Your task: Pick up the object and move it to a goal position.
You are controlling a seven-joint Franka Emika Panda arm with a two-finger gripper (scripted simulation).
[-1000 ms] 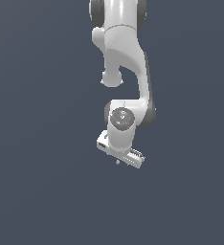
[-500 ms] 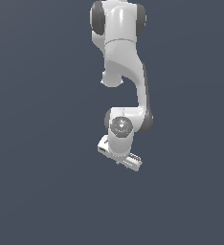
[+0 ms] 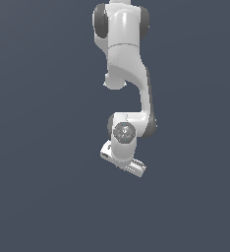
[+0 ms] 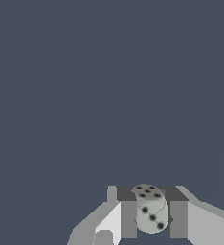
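While upright between the gripper (image 4: 152, 215) fingers, the die (image 4: 150, 209) shows pips.

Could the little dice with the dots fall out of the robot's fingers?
It might. In the wrist view the dice sits between the two fingers, held only by its sides, and it looks tilted, so it could twist or slip. In the exterior view the gripper hides the dice completely, so a drop may go unnoticed there. No goal marker shows.

The object (image 4: 150, 208) sits between the jaws of the gripper (image 4: 152, 219), touching both fingers.
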